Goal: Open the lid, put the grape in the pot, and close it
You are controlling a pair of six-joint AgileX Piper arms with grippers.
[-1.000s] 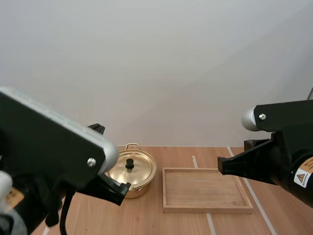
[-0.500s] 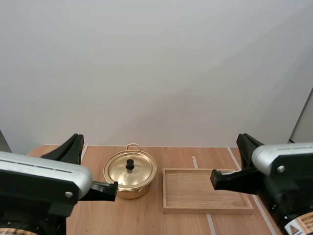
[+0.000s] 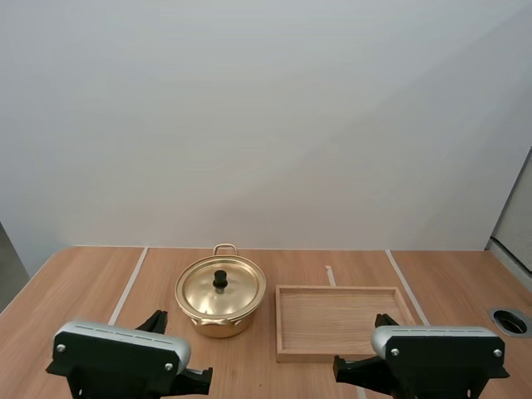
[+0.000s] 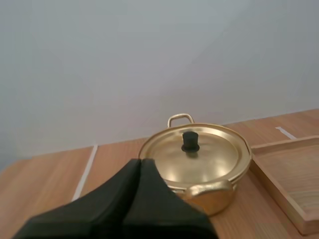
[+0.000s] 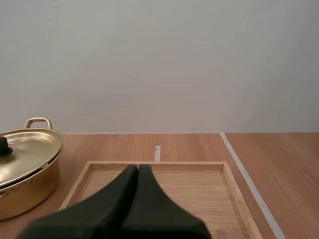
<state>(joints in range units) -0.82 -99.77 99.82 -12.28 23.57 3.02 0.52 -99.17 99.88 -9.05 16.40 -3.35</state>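
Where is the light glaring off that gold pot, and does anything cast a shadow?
High view: a soft sheen on the lid around its knob, no harsh glare; only a faint shadow under the pot. Left wrist view: the lid gleams softly; the left gripper is a dark wedge. Right wrist view: the tray is evenly lit, matte.

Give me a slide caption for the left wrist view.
Left gripper, shut and empty, faces the gold pot, its lid on, beside the wooden tray.
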